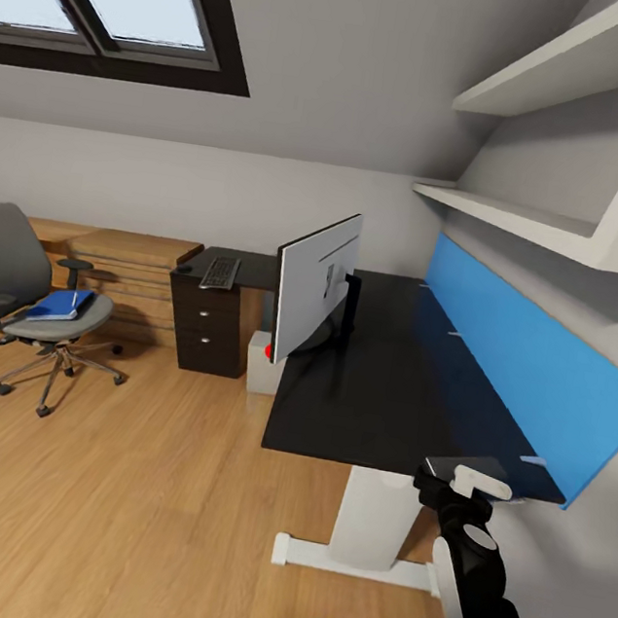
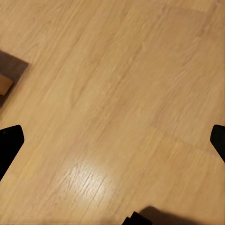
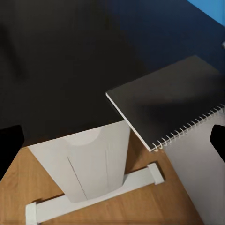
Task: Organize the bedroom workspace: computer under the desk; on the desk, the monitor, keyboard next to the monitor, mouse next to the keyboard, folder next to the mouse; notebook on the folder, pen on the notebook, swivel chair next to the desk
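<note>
The notebook (image 3: 168, 103) overhangs the tabletop's (image 1: 386, 389) near corner by the blue panel (image 1: 527, 369), under the right end effector (image 3: 112, 140), its fingers apart. The left end effector (image 2: 112, 140), also spread, faces the floor (image 2: 117, 93). The folder (image 1: 59, 304) lies on the swivel chair (image 1: 18, 278).

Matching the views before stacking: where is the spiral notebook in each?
Head view: grey spiral-bound notebook at the black desk's near right corner.
Right wrist view: notebook overhanging the desk edge.
Left wrist view: light wood floor.
Shared landmark: white pedestal leg.
</note>
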